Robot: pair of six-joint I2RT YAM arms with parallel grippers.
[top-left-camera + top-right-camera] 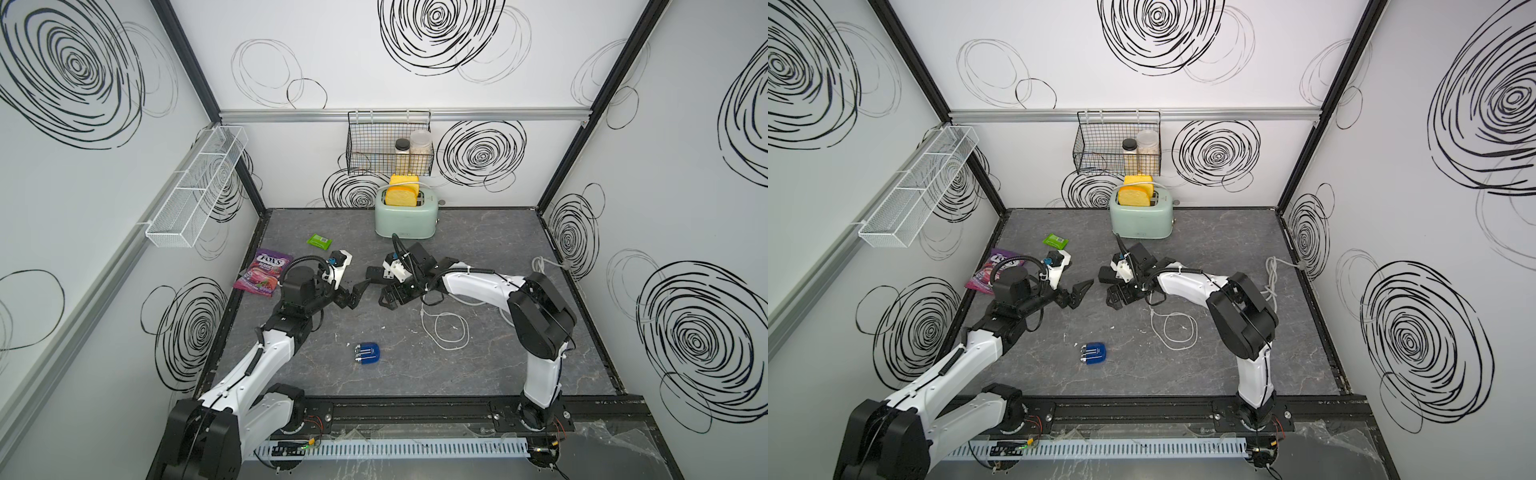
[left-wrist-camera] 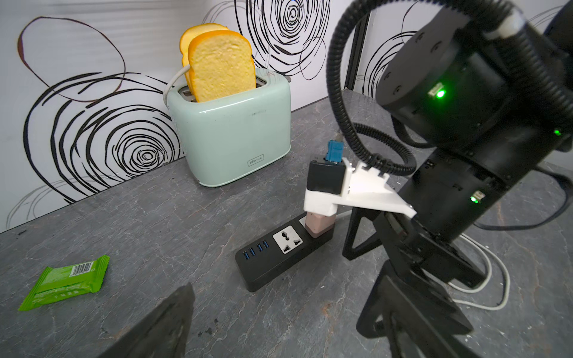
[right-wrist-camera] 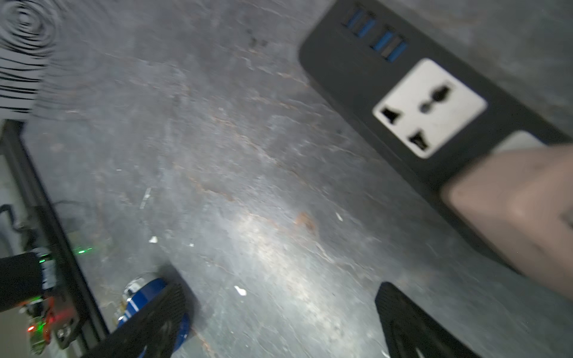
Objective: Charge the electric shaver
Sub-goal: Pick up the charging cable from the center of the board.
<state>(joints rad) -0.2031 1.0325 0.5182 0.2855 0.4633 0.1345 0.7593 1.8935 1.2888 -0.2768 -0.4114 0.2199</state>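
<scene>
While the left claw and the right claw both stand wide and empty, the shaver lies on the surface, lower middle in both top views, apart from them.

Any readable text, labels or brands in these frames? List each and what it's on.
"FOX'S": on the purple candy bag, in a top view; the smaller print under it is blurred.
Too small to read: the badge on the mint toaster; the print by the barcode on the green packet.
No other text is readable.
</scene>
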